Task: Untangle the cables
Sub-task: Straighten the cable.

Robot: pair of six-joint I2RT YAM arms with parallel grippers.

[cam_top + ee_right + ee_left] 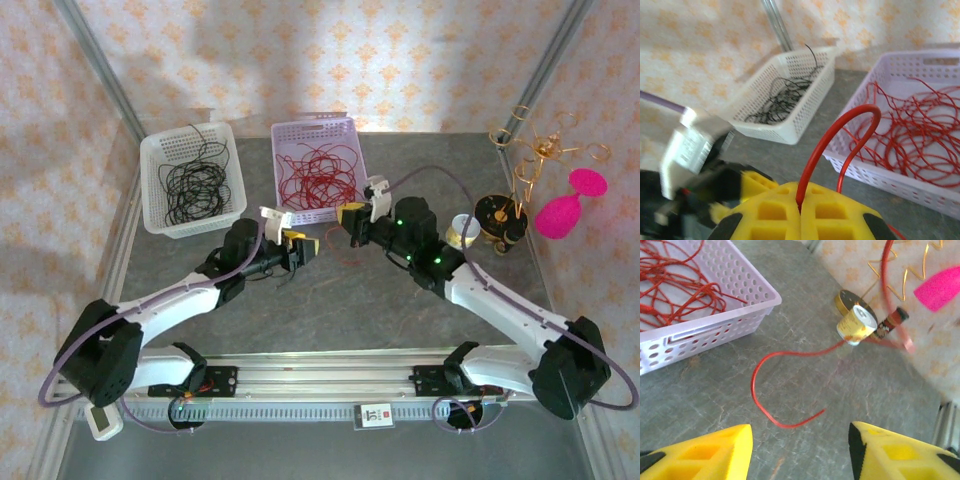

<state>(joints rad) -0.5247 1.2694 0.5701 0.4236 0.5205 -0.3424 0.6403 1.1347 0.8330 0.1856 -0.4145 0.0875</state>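
Note:
A loose red cable (756, 390) curls over the grey table just ahead of my left gripper (800, 434), which is open with nothing between its yellow fingers. The cable's free end lies between and ahead of those fingers, apart from them. My right gripper (800, 201) is shut on the same kind of red cable (826, 137), which arches up out of the pinch in a tight loop. From above, the left gripper (301, 246) and right gripper (347, 217) face each other at mid-table. More red cables (318, 172) lie in the lilac basket, black cables (192, 186) in the white one.
The lilac basket (352, 128) and white basket (155, 148) stand side by side at the back. At the right are a small tin can (857, 325), a gold wire stand (530, 160) and a pink object (565, 208). Metal frame posts rise at both back corners.

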